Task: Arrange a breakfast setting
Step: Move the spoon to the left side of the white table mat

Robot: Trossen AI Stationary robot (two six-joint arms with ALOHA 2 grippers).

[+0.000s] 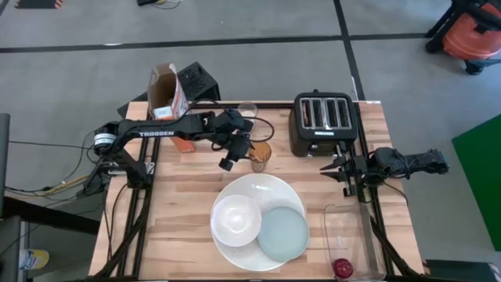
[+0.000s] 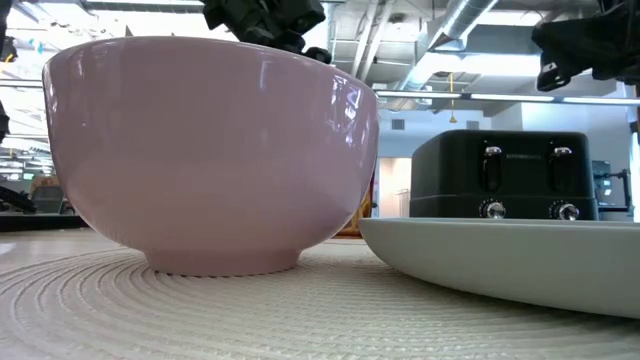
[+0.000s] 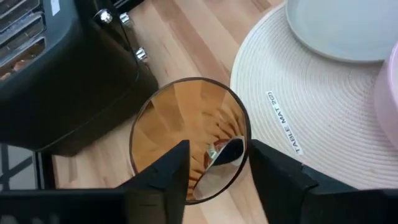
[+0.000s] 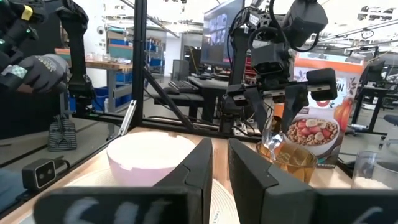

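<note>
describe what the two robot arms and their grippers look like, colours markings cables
Both arms are dark, nearly black. The left arm carries white TROSSEN lettering and a silver ring at its base, with black cables looping by the wrist. The left gripper and the right gripper each have two flat, angular black fingers.

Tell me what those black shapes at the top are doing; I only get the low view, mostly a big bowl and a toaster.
Observer: The one above the pink bowl is the left gripper. It hangs over an amber glass that the bowl hides from you.
Visitor: Is it holding the glass?
Observer: Not clearly. Its jaws stand open astride the rim, one finger inside the glass and one outside.
Visitor: And the other shape?
Observer: That is the right gripper, waiting beside the toaster.
</note>
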